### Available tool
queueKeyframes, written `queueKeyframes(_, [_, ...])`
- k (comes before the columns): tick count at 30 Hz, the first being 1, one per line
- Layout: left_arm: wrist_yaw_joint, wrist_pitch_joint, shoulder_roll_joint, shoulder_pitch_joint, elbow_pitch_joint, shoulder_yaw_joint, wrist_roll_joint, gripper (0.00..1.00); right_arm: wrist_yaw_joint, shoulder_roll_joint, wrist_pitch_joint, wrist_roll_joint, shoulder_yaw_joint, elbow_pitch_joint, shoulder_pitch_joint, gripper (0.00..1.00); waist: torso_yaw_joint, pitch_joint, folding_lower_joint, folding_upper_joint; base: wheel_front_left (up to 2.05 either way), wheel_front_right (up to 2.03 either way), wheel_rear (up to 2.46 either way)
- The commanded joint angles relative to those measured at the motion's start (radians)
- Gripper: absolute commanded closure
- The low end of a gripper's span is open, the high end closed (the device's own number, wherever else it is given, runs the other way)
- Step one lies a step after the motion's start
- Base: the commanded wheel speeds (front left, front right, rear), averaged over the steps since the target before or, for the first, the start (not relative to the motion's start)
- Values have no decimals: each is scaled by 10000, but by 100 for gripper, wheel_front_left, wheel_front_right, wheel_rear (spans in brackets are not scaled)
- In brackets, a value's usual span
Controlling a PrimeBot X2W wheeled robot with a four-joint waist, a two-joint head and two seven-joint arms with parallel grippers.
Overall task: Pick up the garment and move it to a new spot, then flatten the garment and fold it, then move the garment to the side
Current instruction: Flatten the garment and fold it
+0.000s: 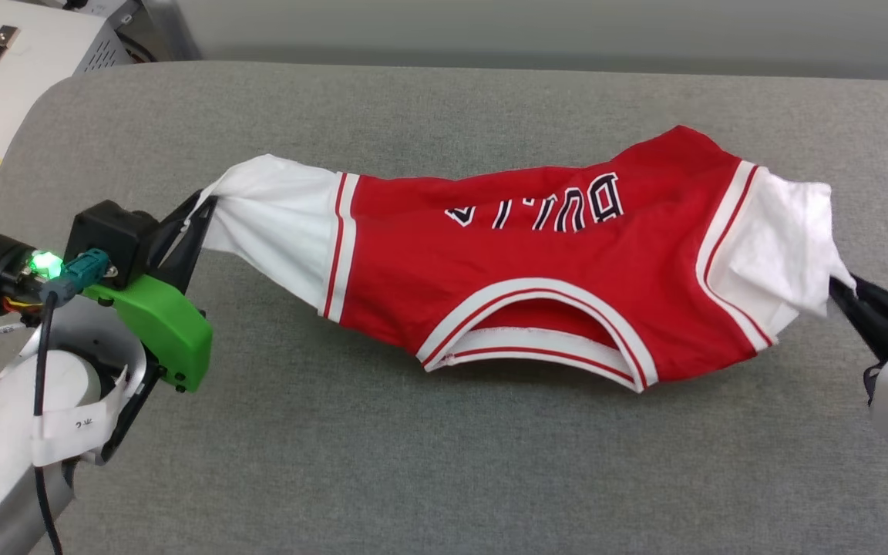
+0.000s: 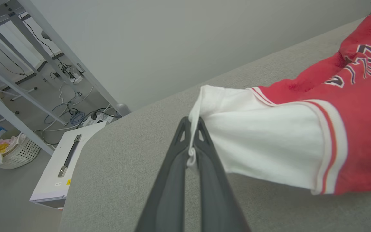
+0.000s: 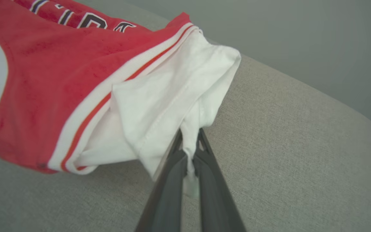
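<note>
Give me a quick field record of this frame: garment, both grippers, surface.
garment: red soft-fabric T-shirt with white sleeves, stretched sideways between the two grippers, collar nearest the robot
left gripper: shut on one white sleeve's edge
right gripper: shut on the other sleeve's edge
surface: grey fabric-covered table under the shirt
</note>
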Motion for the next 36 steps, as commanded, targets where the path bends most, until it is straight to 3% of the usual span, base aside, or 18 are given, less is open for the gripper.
queueKeyframes(1, [88,-23,202,34,-246,128,-104,100,0,64,-44,0,-392,-347,172,100,-133,-282,-1,0,0,0,0])
queueKeyframes(9, [157,205,614,-872,-1671,797,-242,100,0,381,507,-74,-2500,-2480,279,100,-163,-468,-1,0,0,0,0])
queueKeyframes(16, [-209,228,336,-2125,-1932,1150,-297,100,0,452,730,40,-3276,-3053,-901,100,-177,-248,-1,0,0,0,0])
queueKeyframes(27, [-1186,151,-814,-5320,-286,1468,-77,100,0,245,597,-43,-2802,-1669,-4881,100,-212,1373,-1,0,0,0,0])
queueKeyframes(36, [-1779,-234,-1795,-8297,2080,1706,342,100,0,875,202,-636,-1950,696,-9055,100,-269,2688,-1,0,0,0,0])
